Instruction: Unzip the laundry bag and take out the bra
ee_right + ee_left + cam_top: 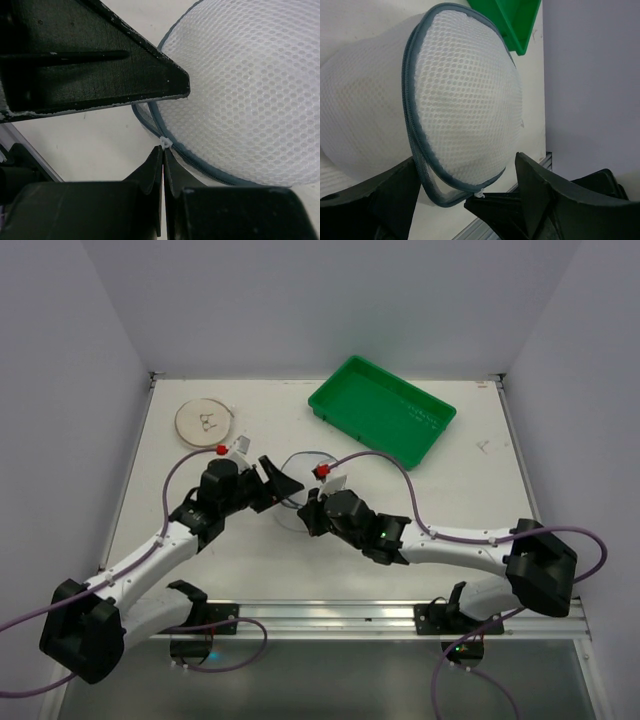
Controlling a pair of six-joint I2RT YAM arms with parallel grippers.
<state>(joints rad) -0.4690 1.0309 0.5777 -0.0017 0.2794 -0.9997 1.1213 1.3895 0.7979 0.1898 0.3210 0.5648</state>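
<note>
Seeing right gripper (163, 155) clenched tight, pinching the small white zipper pull (164, 142) at the near rim of the laundry bag (250, 90). Reading left gripper (466, 161) as released: fingers (535, 185) spread wide, straddling that same stretch of rim from the opposite side, one tip just beside the right gripper's. Can't tell whether touching mesh. Finding bag mid-table (450, 490), between both grippers. Noting green tray (330, 400) farther back to the right, beige disc (205, 422) back left, both apart from bag.
</note>
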